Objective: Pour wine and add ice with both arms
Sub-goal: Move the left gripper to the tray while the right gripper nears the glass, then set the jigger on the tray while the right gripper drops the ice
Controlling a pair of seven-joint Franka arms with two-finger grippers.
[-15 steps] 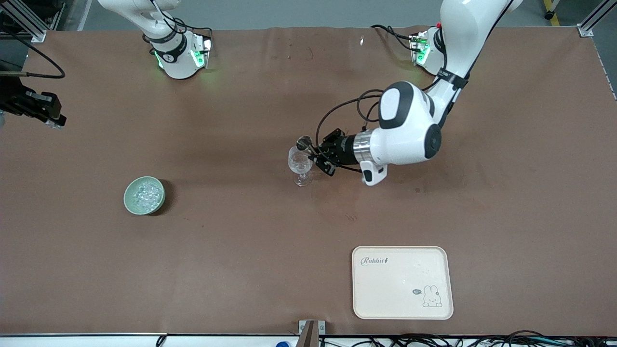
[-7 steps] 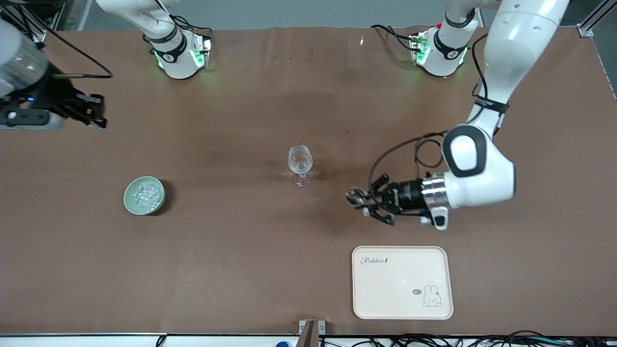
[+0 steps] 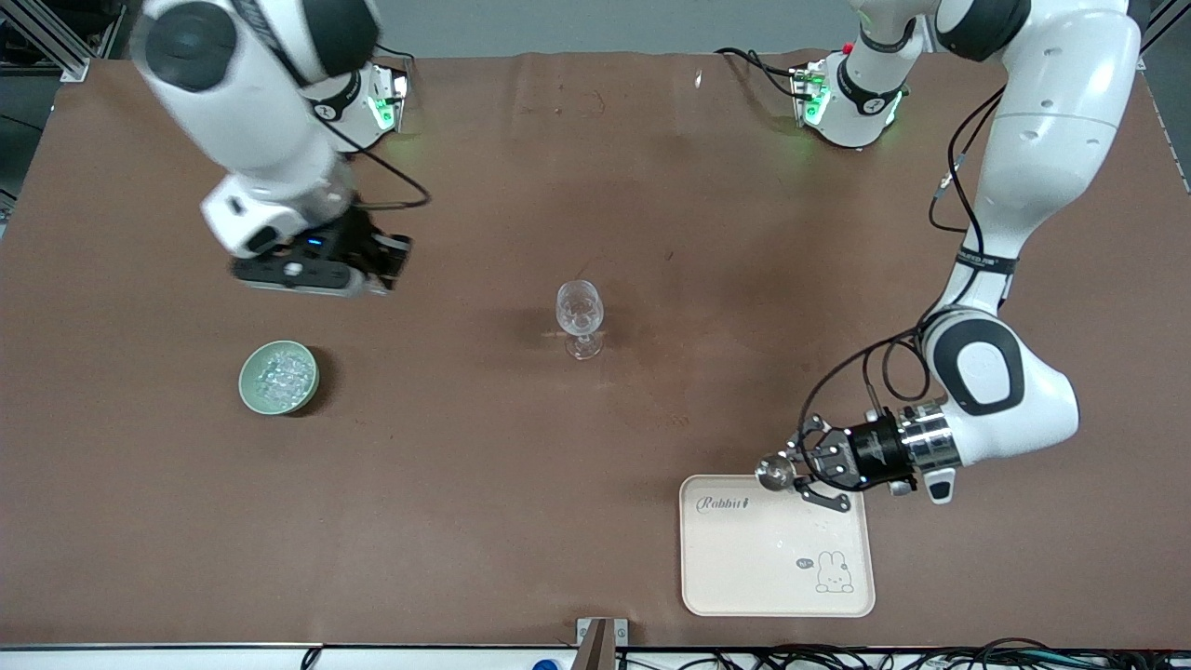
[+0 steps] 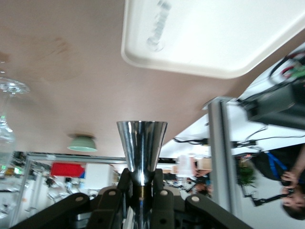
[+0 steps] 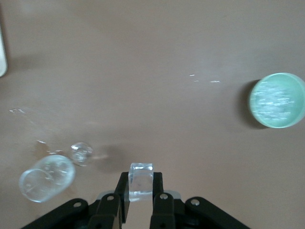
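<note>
A clear stemmed wine glass (image 3: 580,316) (image 5: 47,177) stands upright mid-table; wine is out of view. A green bowl (image 3: 279,377) (image 5: 278,100) of ice sits toward the right arm's end. My right gripper (image 3: 383,261) (image 5: 141,183) hangs over bare table between bowl and glass, shut on a clear ice cube (image 5: 141,181). My left gripper (image 3: 789,472) (image 4: 142,183) is shut on a small shiny metal measuring cup (image 3: 772,473) (image 4: 142,148), held level over the tray's back edge.
A cream tray (image 3: 777,558) (image 4: 214,33) with a rabbit drawing lies near the front edge toward the left arm's end. Both arm bases (image 3: 349,112) (image 3: 851,102) stand along the table's back edge. Brown cloth covers the table.
The left arm has carried the metal cup from the glass's rim to the tray's back edge. The right arm has swung in from the table's end toward the middle.
</note>
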